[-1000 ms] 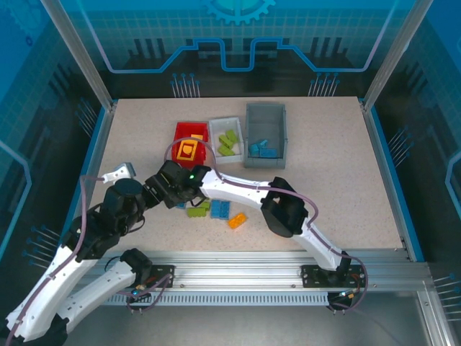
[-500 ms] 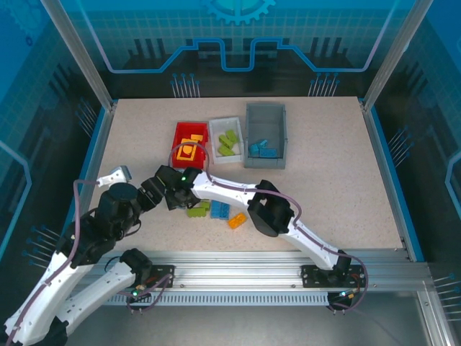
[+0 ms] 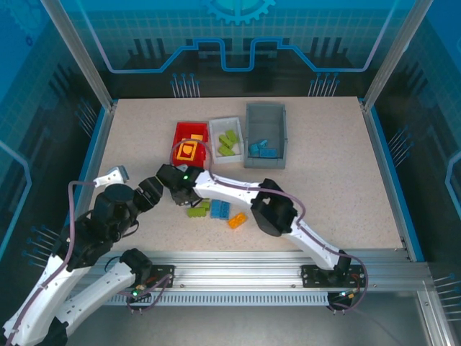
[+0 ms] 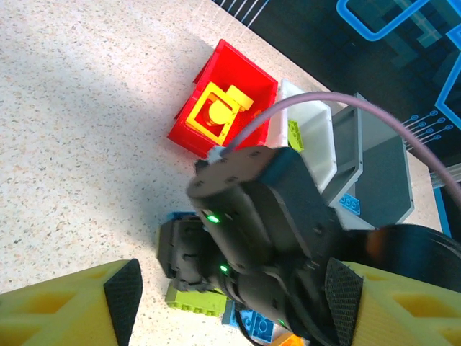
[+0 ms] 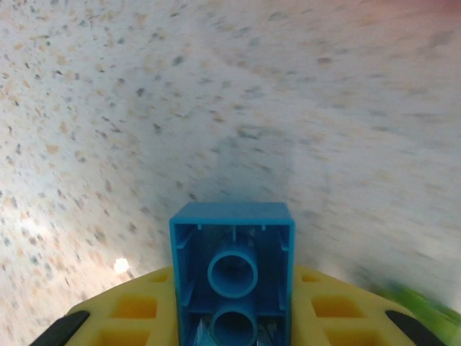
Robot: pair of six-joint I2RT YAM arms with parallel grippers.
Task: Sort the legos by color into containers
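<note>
My right gripper (image 5: 232,321) is shut on a blue lego (image 5: 232,252), held hollow side up between its yellow fingers (image 5: 137,313) just above the tabletop. From above, that gripper (image 3: 176,196) sits left of several loose legos: green (image 3: 196,210), blue (image 3: 220,210) and orange (image 3: 237,220). The left gripper (image 3: 137,182) hovers open just left of it, nothing between its pads (image 4: 124,295). Three containers stand behind: the red bin (image 3: 177,137) with orange and yellow pieces, the white bin (image 3: 214,125) with green legos, and the grey bin (image 3: 265,109) with blue ones.
The right arm's black wrist (image 4: 266,209) fills the space in front of the left gripper. Its elbow (image 3: 272,213) hangs over the table right of the loose legos. Bare speckled tabletop stretches to the right (image 3: 338,180) and far left (image 3: 122,137).
The right gripper has closed on the blue lego. The left arm has barely moved.
</note>
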